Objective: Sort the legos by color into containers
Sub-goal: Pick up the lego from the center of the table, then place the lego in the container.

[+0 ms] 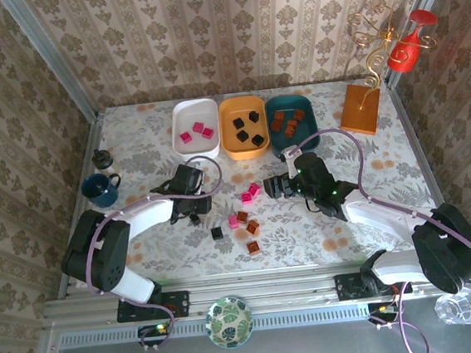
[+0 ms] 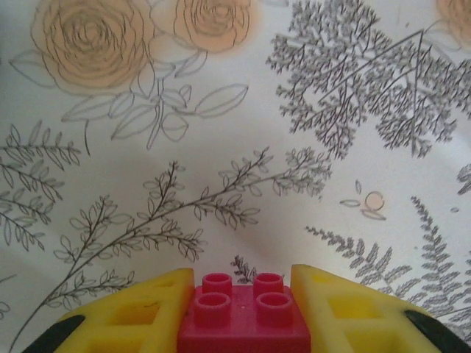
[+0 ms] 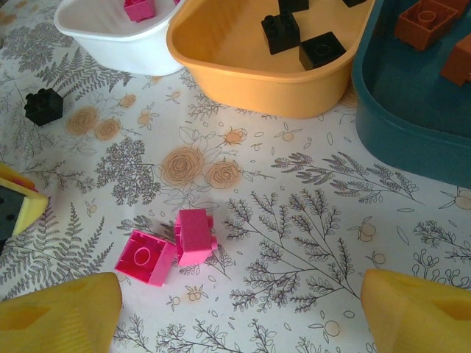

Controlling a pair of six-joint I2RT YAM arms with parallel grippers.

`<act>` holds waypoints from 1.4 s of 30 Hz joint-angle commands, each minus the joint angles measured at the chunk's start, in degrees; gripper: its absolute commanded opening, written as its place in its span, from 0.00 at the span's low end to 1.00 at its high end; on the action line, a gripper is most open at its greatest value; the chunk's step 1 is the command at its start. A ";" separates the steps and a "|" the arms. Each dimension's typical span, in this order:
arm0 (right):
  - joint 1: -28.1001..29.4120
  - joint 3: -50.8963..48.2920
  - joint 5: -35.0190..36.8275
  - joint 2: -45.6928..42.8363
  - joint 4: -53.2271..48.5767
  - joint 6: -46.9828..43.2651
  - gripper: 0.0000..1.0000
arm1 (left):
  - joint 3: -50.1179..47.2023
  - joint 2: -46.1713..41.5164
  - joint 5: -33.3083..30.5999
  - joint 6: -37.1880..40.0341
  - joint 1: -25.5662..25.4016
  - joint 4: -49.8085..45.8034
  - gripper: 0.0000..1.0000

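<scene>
My left gripper (image 2: 243, 283) is shut on a magenta pink lego (image 2: 243, 323), studs up, held between the yellow fingers above the flowered cloth. From above, that gripper (image 1: 193, 189) hangs below the white tray (image 1: 178, 136). The orange tray (image 1: 225, 136) holds black legos and the teal tray (image 1: 313, 119) holds brown ones. My right gripper (image 1: 274, 188) is open; its wrist view shows two pink legos (image 3: 195, 237) lying on the cloth ahead of the wide-apart fingers (image 3: 66, 316). Several pink, brown and black legos (image 1: 252, 247) lie loose between the arms.
A dark blue mug (image 1: 99, 190) stands at the left edge. An orange square stand with gold wire (image 1: 360, 108) sits at the back right. One black lego (image 3: 43, 107) lies near the white tray (image 3: 110, 33).
</scene>
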 commanded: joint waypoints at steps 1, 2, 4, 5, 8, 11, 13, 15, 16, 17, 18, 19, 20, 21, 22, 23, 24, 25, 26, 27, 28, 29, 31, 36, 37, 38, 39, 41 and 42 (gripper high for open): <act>0.28 0.78 1.22 -0.12 -0.28 0.16 0.86 | 4.19 -2.76 -2.80 -0.23 -0.16 2.87 0.31; 0.26 0.78 1.23 -0.07 -0.28 0.20 0.86 | 5.41 -2.71 -3.35 0.21 0.12 3.35 0.31; 0.28 0.78 1.22 -0.13 -0.28 0.19 0.86 | 8.34 -1.71 -3.06 0.85 1.55 3.96 0.32; 0.28 0.78 1.22 -0.11 -0.28 0.20 0.86 | 10.12 -0.79 -2.54 1.05 2.64 4.28 0.32; 0.31 0.86 1.23 -0.17 -0.44 0.13 0.86 | 15.33 2.55 -1.66 1.47 5.93 5.38 0.32; 0.28 0.78 1.40 -0.60 -0.50 -0.04 0.86 | 22.22 8.47 -0.87 1.83 9.26 4.79 0.33; 0.27 0.62 1.70 -0.89 -0.63 -0.11 0.86 | 27.56 13.30 -0.35 2.06 11.24 3.86 0.34; 0.29 0.65 1.83 -0.99 -0.72 -0.14 0.86 | 32.93 17.74 -1.05 2.70 12.83 2.79 0.36; 0.27 0.69 1.84 -0.96 -0.72 -0.15 0.86 | 36.17 20.44 -1.45 2.94 13.63 1.71 0.36; 0.32 0.69 1.84 -0.95 -0.74 -0.18 0.86 | 38.83 22.79 -1.65 3.06 14.33 1.21 0.36; 0.27 0.69 1.84 -0.97 -0.76 -0.20 0.86 | 41.72 25.49 -1.59 3.23 15.08 1.10 0.37; 0.27 0.69 1.79 -0.94 -0.80 -0.15 0.86 | 45.02 28.00 -1.03 3.09 15.99 0.17 0.39; 0.28 0.69 1.80 -1.01 -0.78 -0.15 0.86 | 48.02 30.40 0.30 2.98 16.76 -0.89 0.40; 0.32 0.69 1.92 -0.95 -0.84 -0.25 0.86 | 51.16 32.56 1.77 2.92 17.47 -2.14 0.41; 0.35 0.69 2.08 -1.01 -0.90 -0.34 0.86 | 53.69 34.02 2.52 2.93 17.97 -3.58 0.43; 0.33 0.69 2.11 -1.07 -0.97 -0.37 0.86 | 55.10 34.58 2.92 3.06 18.12 -4.43 0.46; 0.31 0.69 2.18 -1.13 -0.94 -0.40 0.86 | 55.68 34.41 3.15 3.29 18.22 -4.66 0.50; 0.29 0.60 2.27 -1.12 -0.98 -0.42 0.86 | 55.35 33.56 3.55 3.47 18.22 -4.37 0.54; 0.31 0.60 2.28 -1.03 -0.98 -0.41 0.86 | 54.38 32.27 3.91 3.39 18.22 -3.83 0.57; 0.30 0.71 2.21 -0.91 -0.84 -0.43 0.86 | 53.15 30.83 4.32 3.15 18.30 -3.04 0.59; 0.30 0.74 2.05 -0.63 -0.77 -0.42 0.86 | 51.23 28.84 4.87 2.65 18.31 -2.28 0.62; 0.29 0.82 1.80 -0.28 -0.69 -0.30 0.86 | 48.63 26.37 5.41 2.03 18.26 -1.21 0.63; 0.31 1.04 1.44 0.19 -0.65 -0.20 0.86 | 42.04 20.89 6.84 0.26 18.28 2.10 0.65; 0.31 1.05 1.50 0.22 -0.80 -0.23 0.86 | 20.55 5.18 8.29 -3.58 17.97 10.67 0.68; 0.36 1.04 1.48 0.14 -0.69 -0.20 0.86 | 16.53 2.32 7.71 -3.61 17.80 11.34 0.68; 0.36 1.04 1.44 0.20 -0.72 -0.24 0.86 | 12.86 0.16 6.57 -3.78 17.68 11.42 0.69; 0.36 1.04 1.33 0.20 -0.56 -0.18 0.86 | 9.53 -1.86 5.24 -4.03 17.65 11.11 0.69; 0.36 1.04 1.14 0.65 -0.44 -0.08 0.86 | 4.88 -3.93 3.84 -3.74 17.69 10.09 0.70; 0.36 1.13 0.98 0.89 -0.37 -0.07 0.86 | 3.65 -4.02 3.05 -3.51 17.69 9.16 0.70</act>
